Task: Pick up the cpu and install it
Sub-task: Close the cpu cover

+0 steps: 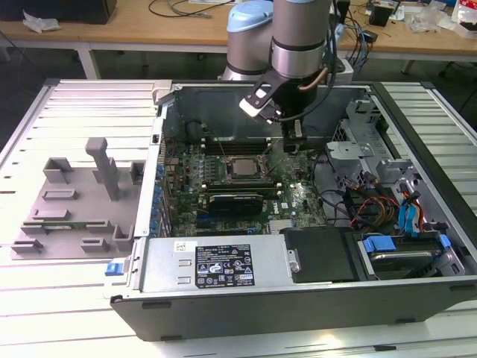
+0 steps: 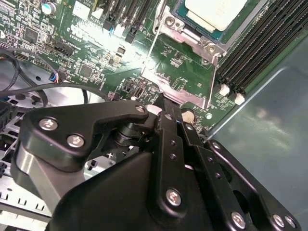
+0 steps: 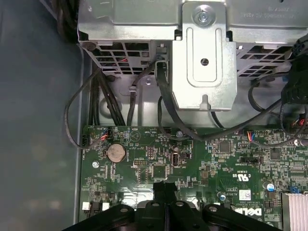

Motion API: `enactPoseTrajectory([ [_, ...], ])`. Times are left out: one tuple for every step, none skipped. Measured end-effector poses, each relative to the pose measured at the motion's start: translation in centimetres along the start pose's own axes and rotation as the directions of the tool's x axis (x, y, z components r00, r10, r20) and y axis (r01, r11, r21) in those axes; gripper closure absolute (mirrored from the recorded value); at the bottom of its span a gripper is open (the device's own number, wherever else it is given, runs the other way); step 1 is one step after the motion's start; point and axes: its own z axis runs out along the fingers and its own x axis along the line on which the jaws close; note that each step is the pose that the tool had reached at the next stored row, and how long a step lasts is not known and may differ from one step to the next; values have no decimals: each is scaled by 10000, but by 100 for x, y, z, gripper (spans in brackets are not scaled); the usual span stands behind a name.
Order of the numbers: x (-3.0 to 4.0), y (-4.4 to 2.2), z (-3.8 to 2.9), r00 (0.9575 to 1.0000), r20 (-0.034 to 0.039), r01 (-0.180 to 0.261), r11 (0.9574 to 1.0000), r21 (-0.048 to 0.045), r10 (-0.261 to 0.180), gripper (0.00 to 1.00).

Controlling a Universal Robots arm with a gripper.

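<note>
1. I see the cpu (image 1: 242,168) lying flat in the socket (image 1: 219,174) on the motherboard (image 1: 298,198), silver top up, inside the open computer case (image 1: 298,298).
2. My gripper (image 1: 294,144) hangs over the board just beside the socket, on the exterior view's right of it, and touches neither the socket nor the cpu.
3. In the first wrist view the fingers (image 3: 159,192) are clenched, their tips meeting, with nothing between them.
4. In the second wrist view the socket's metal frame (image 2: 192,41) lies just past the fingertips, and the memory slots (image 2: 260,48) run alongside the socket.
5. A grey plastic parts holder rests on the table (image 1: 67,298), outside the case and well apart from the socket, on the exterior view's left.
</note>
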Motion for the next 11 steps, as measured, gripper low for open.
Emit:
enactPoseTrajectory([
  [4,-33,-4,10000,1,2,10000,-96,-2,89],
  [7,-58,-8,10000,2,2,9999,-163,-2,89],
  [9,-72,-9,10000,2,1,9998,-200,-1,89],
  [10,-86,-11,10000,2,2,9997,-234,-2,89],
  [13,-106,-13,10000,1,3,9996,-284,-3,89],
  [15,-134,-16,10000,1,3,9994,-352,-3,89],
  [18,-164,-20,10000,3,3,9991,-418,-3,89],
  [19,-180,-22,10000,3,4,9990,-458,-4,89],
  [22,-212,-26,10000,4,5,9986,-529,-4,89],
  [24,-254,-32,10000,5,5,9981,-613,-5,89],
  [26,-298,-38,10000,7,6,9977,-672,-5,89],
])
